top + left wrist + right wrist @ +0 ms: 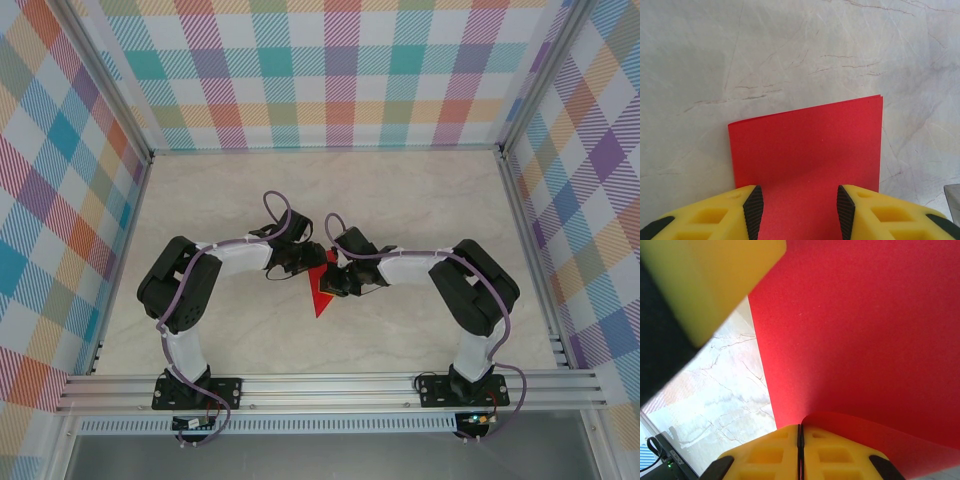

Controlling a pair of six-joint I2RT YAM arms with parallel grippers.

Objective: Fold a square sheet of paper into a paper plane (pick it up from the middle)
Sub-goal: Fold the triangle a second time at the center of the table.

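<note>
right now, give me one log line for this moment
paper: red, folded, on table | left hand: open, astride paper | right hand: shut on curled paper edge

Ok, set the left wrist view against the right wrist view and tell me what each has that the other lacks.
Left wrist: the left pincer, jaws apart, the red paper between them, its layered far edge in sight. Right wrist: the right pincer shut on a curled part of the paper, and a blurred yellow finger at upper left. Both: the red paper and the marble table.
</note>
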